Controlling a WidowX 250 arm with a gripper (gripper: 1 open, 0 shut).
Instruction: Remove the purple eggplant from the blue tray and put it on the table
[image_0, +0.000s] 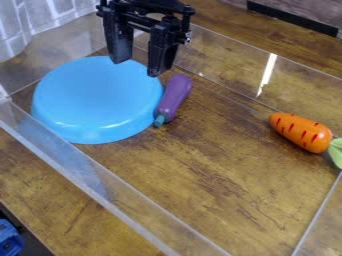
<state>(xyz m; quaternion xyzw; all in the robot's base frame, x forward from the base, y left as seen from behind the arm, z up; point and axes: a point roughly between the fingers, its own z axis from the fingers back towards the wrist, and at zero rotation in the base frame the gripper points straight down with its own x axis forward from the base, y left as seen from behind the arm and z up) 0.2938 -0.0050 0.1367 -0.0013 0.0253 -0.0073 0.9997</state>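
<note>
The purple eggplant (173, 97) lies on the brown wood-grain table (214, 170), its green stem end toward the front, right beside the right rim of the blue tray (94, 98); it seems to touch or lean on the rim. The tray is a large round light-blue disc at the left and nothing lies on top of it. My gripper (142, 58) hangs above the tray's far right edge, just behind and left of the eggplant. Its two black fingers stand apart with nothing between them.
An orange carrot (301, 131) lies on the table at the right, with a pale green object (337, 153) at the frame's right edge. Clear acrylic walls (80, 170) run along the front left and the back.
</note>
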